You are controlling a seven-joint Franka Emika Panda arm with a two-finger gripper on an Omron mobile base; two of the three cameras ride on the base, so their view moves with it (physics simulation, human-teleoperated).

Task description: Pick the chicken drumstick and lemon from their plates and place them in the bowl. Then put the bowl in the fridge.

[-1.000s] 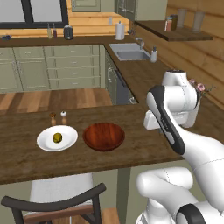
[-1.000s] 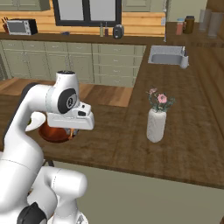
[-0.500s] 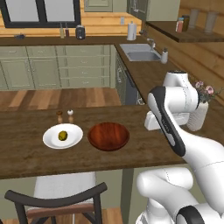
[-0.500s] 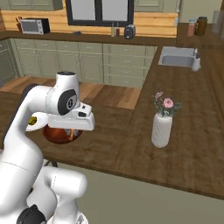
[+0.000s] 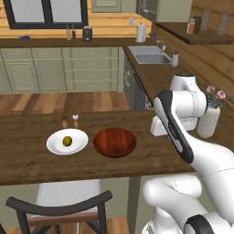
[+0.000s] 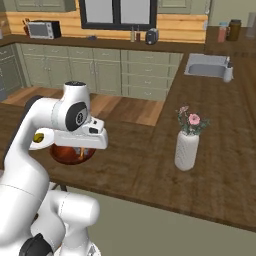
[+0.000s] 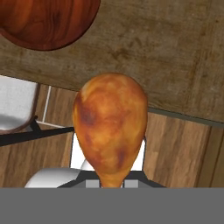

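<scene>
In the hand view the chicken drumstick point(image 7: 110, 127) filled the centre of the frame, thick end up and thin bone end down at the bottom edge, where the gripper point(image 7: 112, 183) had its jaws pinched on the bone end. Behind it lay the edge of the wooden counter point(image 7: 166, 52) and, lower in the frame, plank floor. The rim of the bowl point(image 7: 46, 22) showed in the upper left corner, its visible part holding nothing, and the drumstick was apart from it, not over it.

In the left base view the white arm rose from the lower right. At the lower left stood a dark chair point(image 5: 59, 208). On the counter, left of centre, sat the reddish-brown bowl point(image 5: 114, 142), empty. Just beside it to the left was the white plate point(image 5: 55, 145), and the lemon point(image 5: 67, 140) lay in it (at about the plate's middle). Just above the plate in the frame stood two small shakers point(image 5: 70, 121), one dark, one white-topped. At the right edge, past the arm, a white vase point(image 5: 208, 121) held pink flowers.

In the right base view the bowl point(image 6: 65, 155) showed partly behind the arm at middle left, and the vase point(image 6: 186, 150) stood well apart to its right.

Farther back, in the upper part of the left base view, ran green-grey cabinets point(image 5: 45, 68) and a sink point(image 5: 148, 58).
</scene>
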